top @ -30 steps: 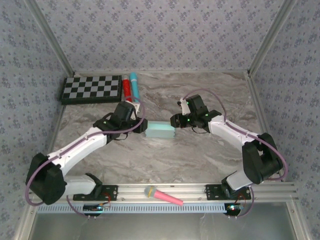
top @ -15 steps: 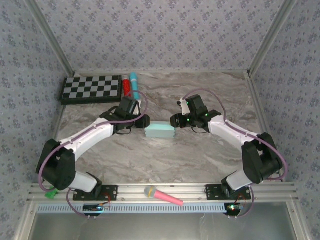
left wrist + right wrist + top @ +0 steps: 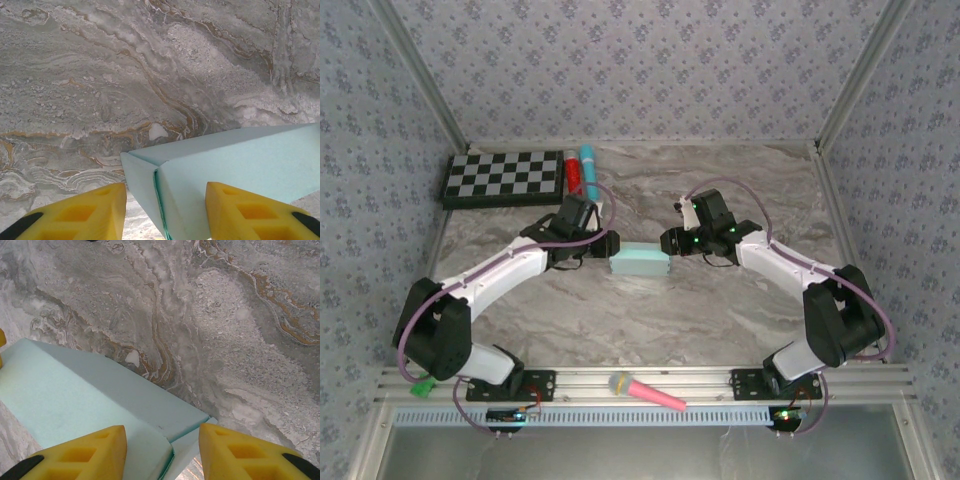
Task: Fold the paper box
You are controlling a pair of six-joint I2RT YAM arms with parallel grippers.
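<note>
Desk: grey marble-pattern top, brown veining. Walls: pale floral-print panels at 9, 12, 3 o'clock. Aluminium rail: 6 o'clock edge.

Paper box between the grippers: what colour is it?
The small rectangular card paper box is plain pale aqua-blue, clearest in the left wrist view.

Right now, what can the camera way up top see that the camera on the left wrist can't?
Top view extra: the checkerboard, two markers beside it, a pink stick on the front rail, and the right gripper at one end of the paper box. Left wrist view extra: yellow fingertips of the left gripper, apart, and the seam on the box's end. Shared: the pale blue box and the marble table.
</note>
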